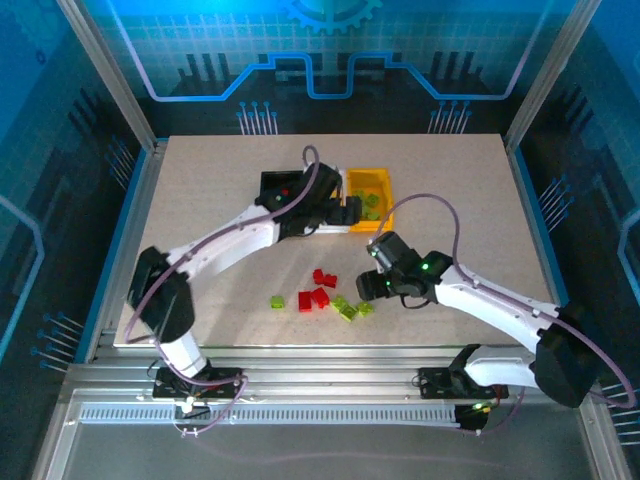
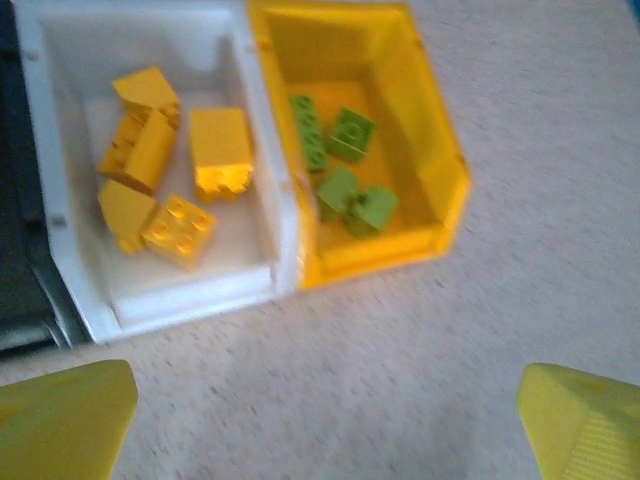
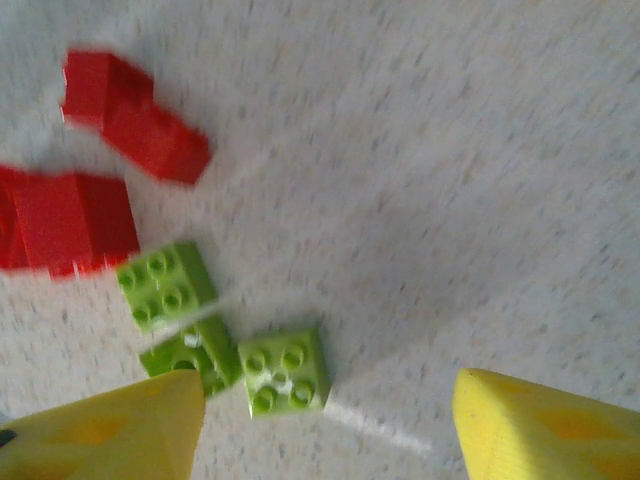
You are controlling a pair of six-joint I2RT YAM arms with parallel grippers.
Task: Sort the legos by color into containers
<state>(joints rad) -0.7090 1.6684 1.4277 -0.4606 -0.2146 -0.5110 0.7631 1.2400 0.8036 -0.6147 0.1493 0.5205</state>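
The left tool [image 2: 325, 425] hangs over the bench [image 2: 520, 300] just in front of two bins. Its yellow fingers [image 2: 65, 420] are spread wide with nothing between them. The white rectangular plastic bin [image 2: 190, 300] holds five glossy yellow-orange plastic bricks [image 2: 220, 150]. Touching its side, the yellow-orange rectangular plastic bin [image 2: 440, 160] holds four lime green plastic bricks [image 2: 350, 133]. In the top view a black rectangular plastic bin [image 1: 270, 180] sits on the far side of the left arm from the yellow-orange bin, with a spot of red inside it.

The right tool [image 3: 325, 430] hovers over loose bricks nearer the arm bases. Its fingers stand apart and grip nothing. Three loose lime green bricks [image 3: 285, 370] lie clustered studs-up, and one of them is just beside the tip of the finger on the left of the wrist view. Blurred red plastic bricks [image 3: 135, 120] lie just beyond them. In the top view another single lime green brick [image 1: 277, 300] lies apart, on the far side of the red ones.
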